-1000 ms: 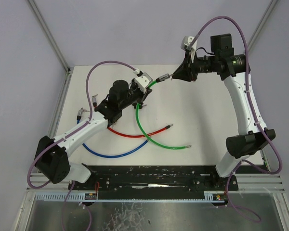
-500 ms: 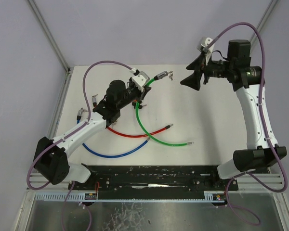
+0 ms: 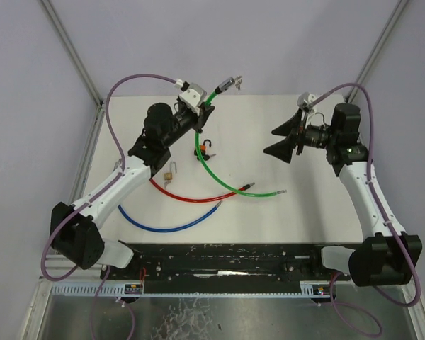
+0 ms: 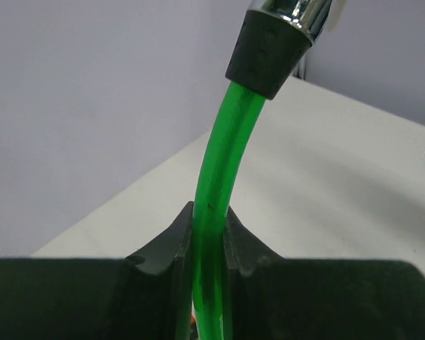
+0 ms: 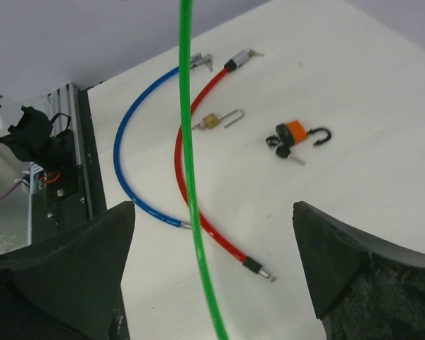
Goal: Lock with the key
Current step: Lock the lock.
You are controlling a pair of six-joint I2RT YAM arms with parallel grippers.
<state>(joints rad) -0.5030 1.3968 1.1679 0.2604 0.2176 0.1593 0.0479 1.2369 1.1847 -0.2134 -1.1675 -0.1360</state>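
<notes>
Let go of lock head (image 3: 230,85) with right tool (image 3: 275,140), now wide open and backed off; kept green cable (image 3: 223,183) clamped in left tool (image 3: 200,115); judged locking step likely done.

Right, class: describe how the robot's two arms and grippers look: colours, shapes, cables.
The left arm and right arm have white curved links, bulky black joints and a looping purple cable each. The left gripper and right gripper are matte black with two wedge-shaped fingers, with a small white camera housing at each wrist.
</notes>
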